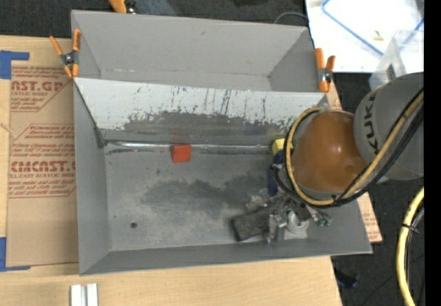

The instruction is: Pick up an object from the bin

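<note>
Gripper (284, 218) low beside dark flat slab (247, 227), lower-right of metal bin (207, 49); opening indiscernible; orange cube (181, 153) apart.

You have 1 grey metal bin (172, 49) with sloping walls and a flat floor, scuffed dark across the middle. On that floor, 1 small orange block (180, 153) sits alone near the back edge, left of centre, well apart from the rest. Toward the front right, 1 dark grey slab (244, 227) lies flat, with the robot's greyish gripper (260, 201) on its right.
</note>
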Robot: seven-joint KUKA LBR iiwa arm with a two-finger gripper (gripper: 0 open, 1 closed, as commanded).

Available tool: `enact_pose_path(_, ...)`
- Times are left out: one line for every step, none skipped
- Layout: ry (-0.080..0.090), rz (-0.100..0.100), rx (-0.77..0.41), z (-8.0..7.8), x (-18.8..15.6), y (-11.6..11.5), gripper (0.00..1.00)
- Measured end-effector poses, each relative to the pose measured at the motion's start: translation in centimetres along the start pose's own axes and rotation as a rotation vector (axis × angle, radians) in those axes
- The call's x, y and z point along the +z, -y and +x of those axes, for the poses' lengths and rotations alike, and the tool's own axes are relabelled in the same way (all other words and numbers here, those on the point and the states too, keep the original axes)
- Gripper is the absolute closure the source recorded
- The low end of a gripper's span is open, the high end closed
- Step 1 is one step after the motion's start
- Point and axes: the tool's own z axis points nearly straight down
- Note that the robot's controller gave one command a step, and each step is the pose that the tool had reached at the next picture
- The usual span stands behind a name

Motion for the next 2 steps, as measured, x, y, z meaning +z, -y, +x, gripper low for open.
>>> enact_pose_path(-0.006,-0.003,0.000,0.1,-2.4,-0.1,1.00)
enact_pose_path(-0.006,-0.003,0.000,0.1,-4.2,-0.2,1.00)
